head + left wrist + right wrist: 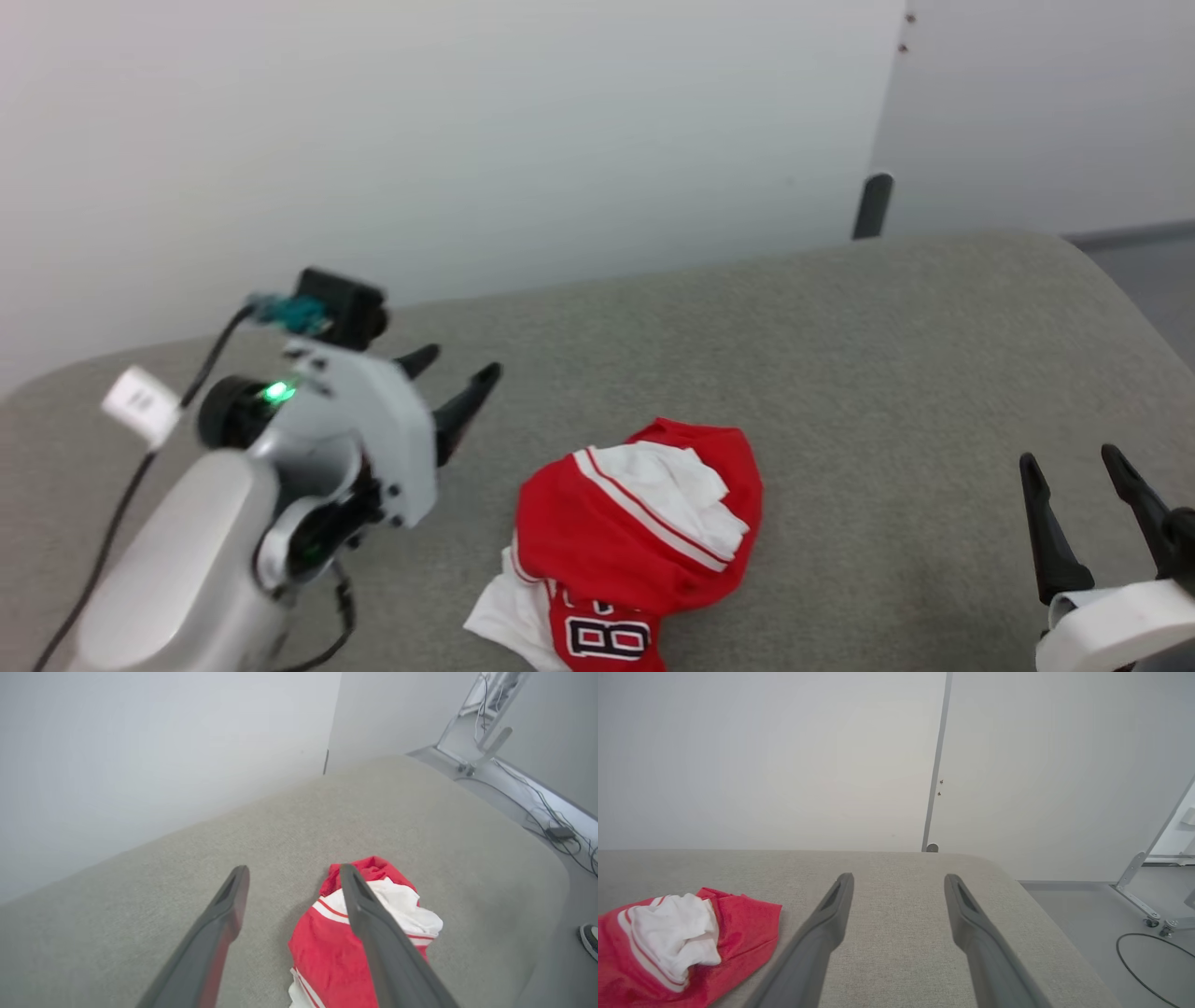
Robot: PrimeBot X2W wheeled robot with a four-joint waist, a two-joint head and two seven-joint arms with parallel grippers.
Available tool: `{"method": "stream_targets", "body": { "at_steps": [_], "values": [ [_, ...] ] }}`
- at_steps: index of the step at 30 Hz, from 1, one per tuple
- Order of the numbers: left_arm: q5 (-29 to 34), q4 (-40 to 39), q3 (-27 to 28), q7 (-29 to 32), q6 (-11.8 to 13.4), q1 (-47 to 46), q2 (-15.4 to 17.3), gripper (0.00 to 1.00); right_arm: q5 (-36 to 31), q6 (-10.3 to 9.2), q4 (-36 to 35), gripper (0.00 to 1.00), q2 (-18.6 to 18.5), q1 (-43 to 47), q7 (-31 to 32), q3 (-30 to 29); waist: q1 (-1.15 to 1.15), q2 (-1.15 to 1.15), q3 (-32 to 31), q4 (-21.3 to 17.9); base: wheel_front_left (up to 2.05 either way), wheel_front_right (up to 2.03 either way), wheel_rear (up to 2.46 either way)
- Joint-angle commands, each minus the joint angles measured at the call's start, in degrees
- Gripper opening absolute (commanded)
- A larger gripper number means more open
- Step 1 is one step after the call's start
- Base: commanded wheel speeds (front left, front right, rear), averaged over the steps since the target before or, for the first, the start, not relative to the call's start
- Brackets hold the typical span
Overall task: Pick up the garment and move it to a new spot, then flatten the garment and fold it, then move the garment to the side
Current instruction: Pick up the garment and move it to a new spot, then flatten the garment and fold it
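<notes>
The garment [627,541], a red jersey with white sleeves and black lettering, lies crumpled in a heap on the grey table [840,355] near its front middle. My left gripper [457,378] hovers open to the left of the heap, nothing between its fingers. In the left wrist view the garment [327,952] lies below and partly behind the right finger of the open left gripper [292,872]. My right gripper [1074,462] stands open at the lower right, well clear of the cloth. The right wrist view shows the garment [677,947] at the lower left, beside the open right gripper [899,879].
A white wall [467,140] runs close behind the table's far edge, with a dark post [873,205] at the back right. Bare grey cloth surface spreads right of and behind the heap. Cables and a metal frame [490,742] are on the floor beyond the table's right end.
</notes>
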Motion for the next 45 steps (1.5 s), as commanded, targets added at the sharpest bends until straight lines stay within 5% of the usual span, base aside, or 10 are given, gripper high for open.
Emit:
{"method": "stream_targets", "body": {
  "at_steps": [1, 14, 22, 35, 45],
  "values": [
    [0.2, -0.5, 0.5, -0.9, 0.4, 1.4, 0.5, 1.0, 0.4, 0.0, 0.1, 1.0, 0.0, 0.7, -0.3, -0.1, 0.0, 0.0, -2.5, 2.7, 0.0, 0.0, 0.0],
    [2.6, -9.3, 10.4, -21.1, 4.4, 20.6, 6.5, 1.0, -0.4, 0.0, 1.2, 1.0, 0.8, 3.3, -2.4, -1.2, 0.0, 0.0, -5.7, 8.2, 0.0, 0.0, 0.0],
    [2.5, -10.9, 15.5, -30.5, 6.4, 32.0, 7.3, 1.0, -0.3, 0.0, 2.9, 1.0, 0.2, 5.1, -4.6, -1.9, 0.0, 0.0, -6.6, 10.1, 0.0, 0.0, 0.0],
    [3.8, -8.6, 18.2, -40.0, 6.3, 41.0, 7.6, 1.0, -0.7, 0.0, 5.5, 1.0, -1.5, 6.0, -7.8, -3.5, 0.0, 0.0, -6.9, 10.1, 0.0, 0.0, 0.0],
    [3.5, -8.5, 19.0, -41.5, 6.2, 42.6, 7.8, 1.0, -0.9, 0.0, 4.8, 1.0, -1.7, 6.2, -7.4, -3.7, 0.0, 0.0, -6.6, 9.6, 0.0, 0.0, 0.0]
  ]
}}
